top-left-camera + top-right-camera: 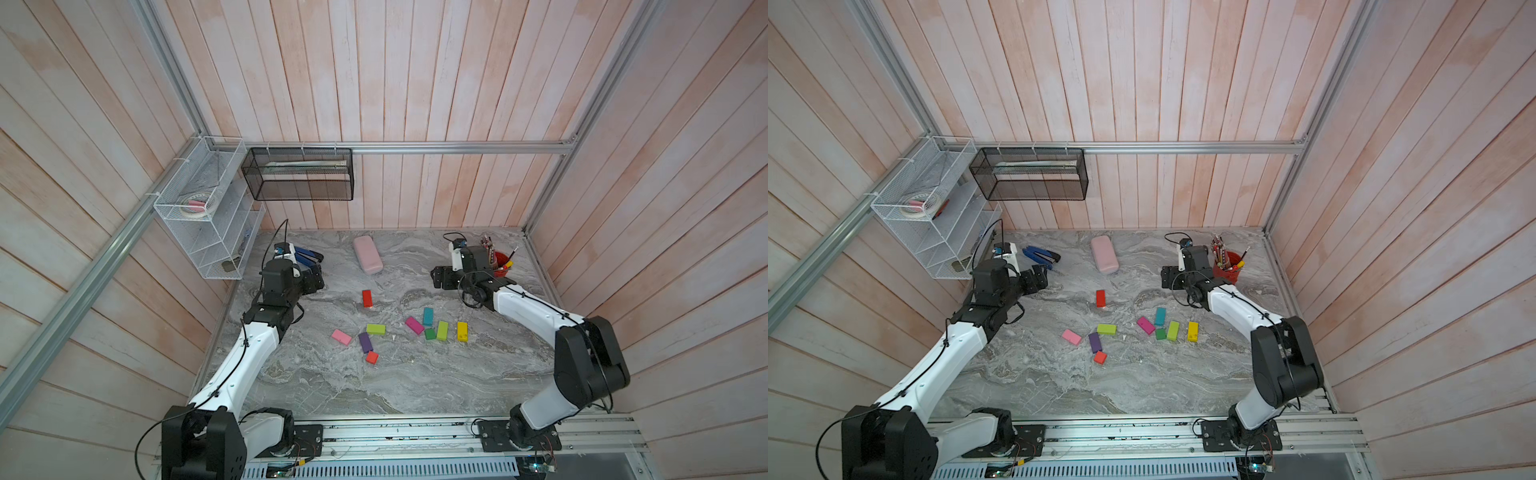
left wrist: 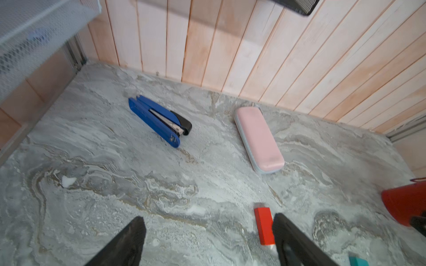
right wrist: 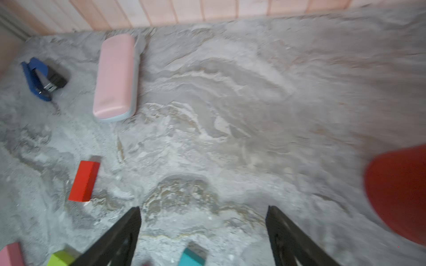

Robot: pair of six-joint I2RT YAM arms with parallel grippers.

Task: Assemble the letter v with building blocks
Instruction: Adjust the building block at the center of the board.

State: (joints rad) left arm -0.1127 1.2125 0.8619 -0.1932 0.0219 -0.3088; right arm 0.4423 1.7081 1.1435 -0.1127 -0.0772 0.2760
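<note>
**Planked booth, marble top**

Pale pinkish plank walls (image 1: 436, 75) close three sides of a grey veined table (image 1: 374, 386). Aluminium rails (image 1: 457, 146) run along the planks. A white wire shelf (image 1: 199, 224) hangs on the left wall, a black mesh basket (image 1: 299, 185) on the back wall. Light is soft, even.

We count ten building blocks (image 1: 375, 329): eight long bricks (image 1: 367, 298) and two short ones, one red cube (image 1: 372, 357) and one green cube (image 1: 430, 333). We also count one pink case (image 1: 368, 260), one stapler (image 1: 1040, 256) and one red cup (image 1: 1225, 272).
</note>
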